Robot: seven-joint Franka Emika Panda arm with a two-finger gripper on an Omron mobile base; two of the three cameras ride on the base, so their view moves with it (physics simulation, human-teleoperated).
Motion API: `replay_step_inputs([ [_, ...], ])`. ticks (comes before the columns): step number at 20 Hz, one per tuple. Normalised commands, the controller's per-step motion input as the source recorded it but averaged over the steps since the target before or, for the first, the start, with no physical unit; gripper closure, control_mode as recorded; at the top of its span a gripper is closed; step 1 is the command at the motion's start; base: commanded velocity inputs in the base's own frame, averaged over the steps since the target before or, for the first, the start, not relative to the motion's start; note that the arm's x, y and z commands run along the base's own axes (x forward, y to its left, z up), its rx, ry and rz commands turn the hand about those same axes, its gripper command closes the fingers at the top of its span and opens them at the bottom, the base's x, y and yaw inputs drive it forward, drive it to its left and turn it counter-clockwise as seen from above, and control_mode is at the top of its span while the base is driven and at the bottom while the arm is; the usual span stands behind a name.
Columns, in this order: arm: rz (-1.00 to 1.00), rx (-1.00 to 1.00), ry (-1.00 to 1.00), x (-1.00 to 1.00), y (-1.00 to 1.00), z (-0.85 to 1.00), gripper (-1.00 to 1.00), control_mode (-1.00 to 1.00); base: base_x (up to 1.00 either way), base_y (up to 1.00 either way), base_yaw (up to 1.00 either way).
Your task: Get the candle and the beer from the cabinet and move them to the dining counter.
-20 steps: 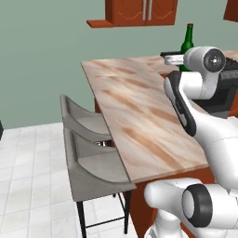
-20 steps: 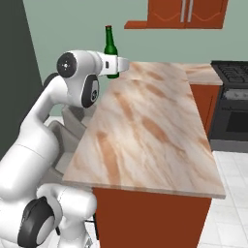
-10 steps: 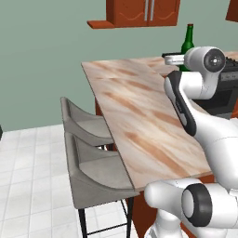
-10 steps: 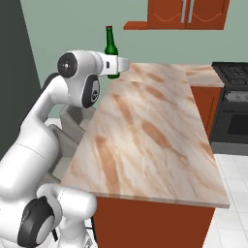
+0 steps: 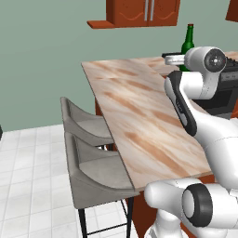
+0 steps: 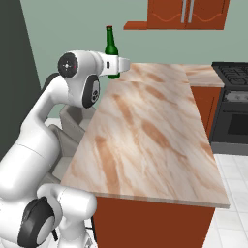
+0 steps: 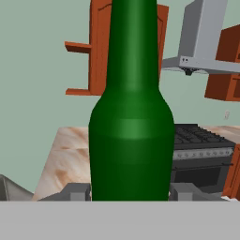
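Nothing has moved since the earlier frame. Gripper (image 7: 130, 191) stays clamped on the beer (image 6: 112, 50), upright above the dining counter (image 6: 150, 140) at its near edge, near the corner beside the stools (image 5: 95, 169).

beer (image 7: 131, 122): smooth glossy dark-green glass;
dining counter (image 6: 145, 140): polished veined marble;
cabinet (image 5: 144, 11): reddish-brown wood;
stools (image 5: 93, 174): matt grey

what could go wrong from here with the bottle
The beer is gripped low on its body by the tool, upright and tall above the fingers, so it might tip on a quick swing. It hangs near the dining counter edge; released early, it could fall.
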Motion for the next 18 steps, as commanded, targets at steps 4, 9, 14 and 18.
replay_step_inputs([
  [4,0.00,0.00,0.00,0.00,0.00,0.00,1.00,1.00,0.00,0.00,0.00],
  [9,0.00,0.00,0.00,0.00,0.00,0.00,1.00,1.00,0.00,0.00,0.00],
  [14,0.00,0.00,0.00,0.00,0.00,0.00,1.00,-1.00,0.00,0.00,0.00],
  [18,0.00,0.00,0.00,0.00,0.00,0.00,1.00,-1.00,0.00,0.00,0.00],
])
